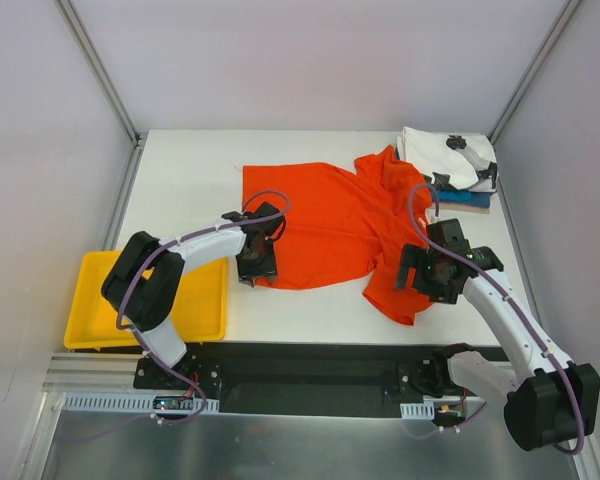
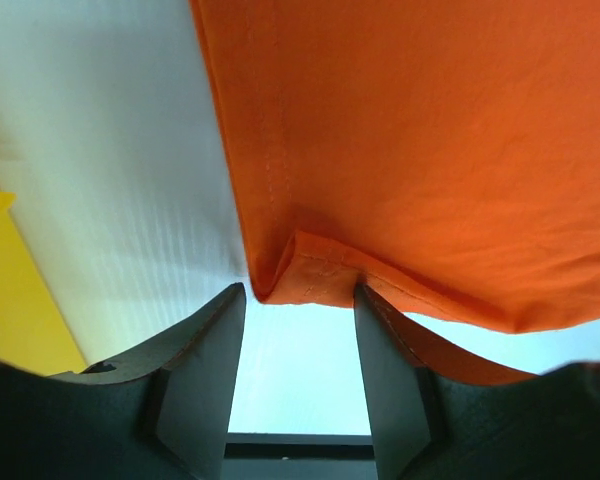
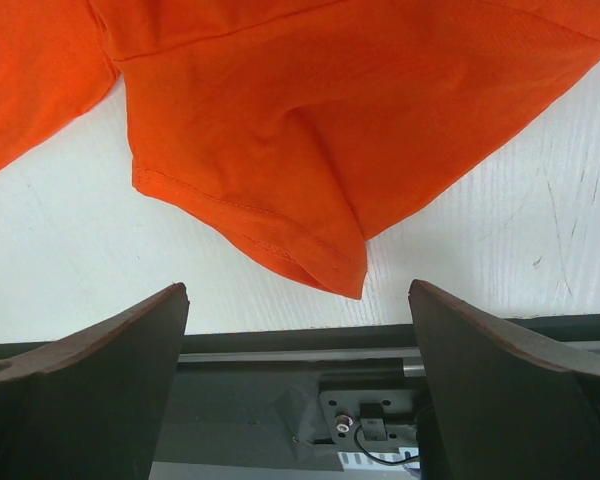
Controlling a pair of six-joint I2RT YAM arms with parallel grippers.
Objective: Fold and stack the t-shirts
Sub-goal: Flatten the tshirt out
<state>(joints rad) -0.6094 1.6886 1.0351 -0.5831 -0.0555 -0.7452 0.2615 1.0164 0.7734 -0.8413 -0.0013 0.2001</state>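
The orange-red t-shirt (image 1: 325, 225) lies spread on the white table, with one part bunched towards the near right. My left gripper (image 1: 257, 264) is at the shirt's near left corner. In the left wrist view it (image 2: 300, 298) is open, and the folded hem corner (image 2: 305, 275) lies right at its fingertips. My right gripper (image 1: 426, 275) hovers over the shirt's near right part. In the right wrist view it (image 3: 298, 292) is wide open and empty, above a pointed cloth corner (image 3: 325, 262). The white t-shirt with black marks (image 1: 445, 152) lies folded on the teal-blue t-shirt (image 1: 467, 199) at the back right.
A yellow plastic tray (image 1: 100, 305) sits on the table's near left corner. The black mounting rail (image 1: 310, 365) runs along the near edge and also shows in the right wrist view (image 3: 280, 390). Walls enclose the table on the left, back and right.
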